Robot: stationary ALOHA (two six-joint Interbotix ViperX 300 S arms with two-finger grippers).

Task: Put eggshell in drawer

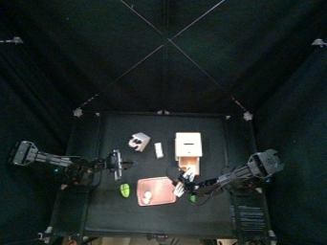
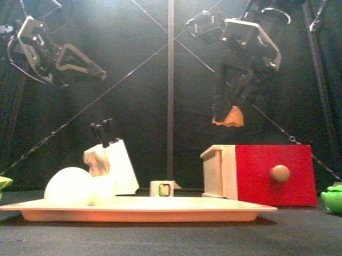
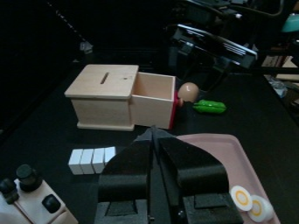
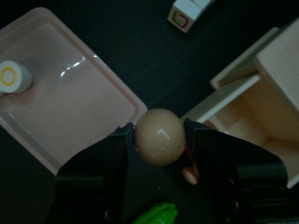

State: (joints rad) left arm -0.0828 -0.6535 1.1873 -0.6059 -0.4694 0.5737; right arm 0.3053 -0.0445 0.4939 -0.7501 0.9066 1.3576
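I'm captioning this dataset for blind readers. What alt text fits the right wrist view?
The right gripper holds a tan eggshell above the black table, beside the open drawer of a cream box. A pink tray lies on the other side.

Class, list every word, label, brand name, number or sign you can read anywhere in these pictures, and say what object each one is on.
None: no readable words, numbers or signs in any view.
The small box beside the drawer shows a small coloured picture, too small and blurred to read.
The drawer, the pink tray and the eggshell in the right gripper carry no visible text.
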